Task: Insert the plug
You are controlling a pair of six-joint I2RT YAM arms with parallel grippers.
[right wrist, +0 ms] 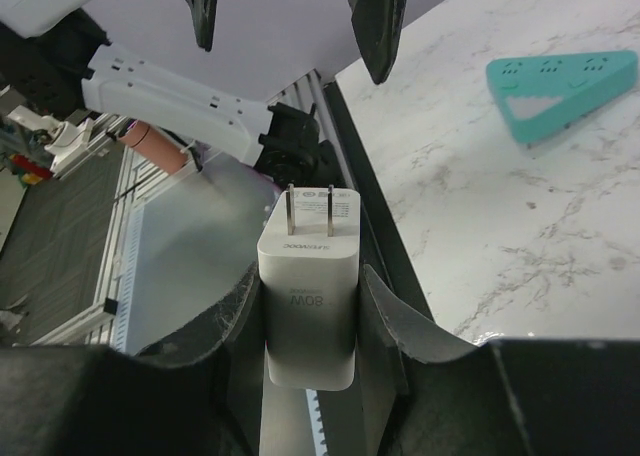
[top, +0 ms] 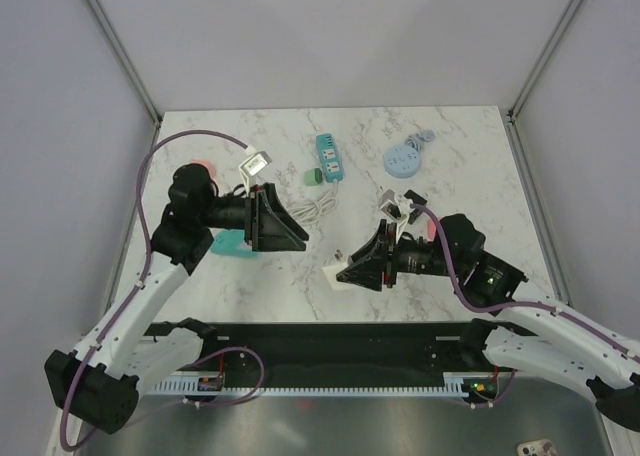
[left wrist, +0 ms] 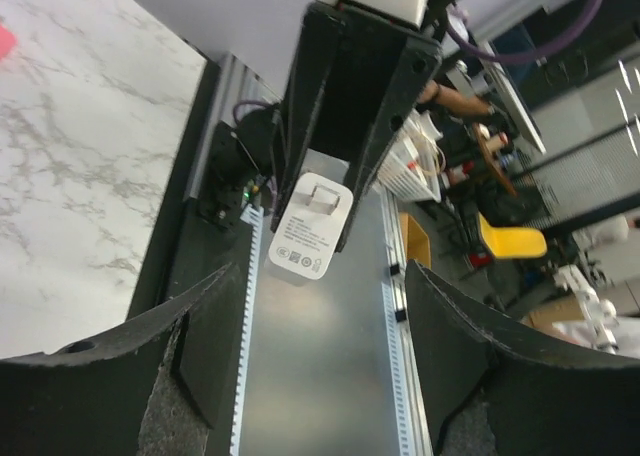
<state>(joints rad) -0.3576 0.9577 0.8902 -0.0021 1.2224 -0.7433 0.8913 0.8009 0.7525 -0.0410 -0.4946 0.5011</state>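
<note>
My right gripper is shut on a white charger plug, with its two metal prongs pointing away from the wrist. The plug also shows in the left wrist view, held in the right fingers. My left gripper is open and empty, facing the right gripper over the table's front part. Its fingers hang above the plug in the right wrist view. A teal triangular socket block lies on the marble under the left arm. A teal power strip lies at the back centre.
A white coiled cable lies beside the power strip. A green round piece and a blue disc sit at the back. A pink object is back left. The table's black front rail is below both grippers.
</note>
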